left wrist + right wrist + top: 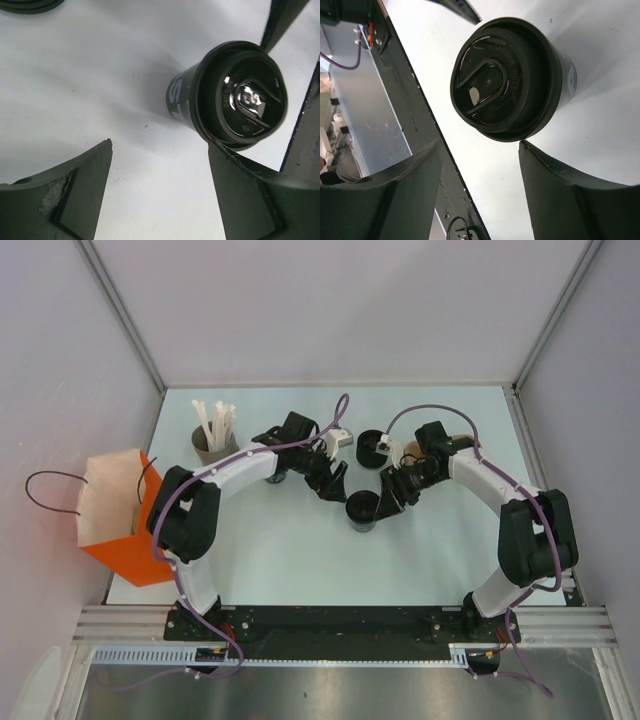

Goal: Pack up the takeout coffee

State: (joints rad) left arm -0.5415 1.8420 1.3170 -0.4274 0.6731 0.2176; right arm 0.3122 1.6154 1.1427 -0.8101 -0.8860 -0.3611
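The pale counter (300, 570) is walled on three sides, with a metal rail (340, 620) along its near edge. On the near side of both hands, open counter runs back to the arm bases. An orange paper bag (115, 525) stands open-mouthed at the counter's left edge, well to the left of the left hand (330, 480). A grey cup (213, 448) of white straws (212, 420) sits left of that hand and farther back. A lidless black cup (372, 450) stands just beyond the right hand (388, 498).

The two hands face each other mid-counter, both with fingers spread apart and nothing between them. The takeout coffee (362, 510) stands upright between the two hands, a little nearer than both. From the left wrist it sits just past the tip of the right-side finger (250, 195), outside the gap. From the right wrist it lies just beyond the fingertips.

It is a small black tapered cup with white lettering on its side. Its glossy round black lid (495, 85) has a raised rim and a sunken centre.
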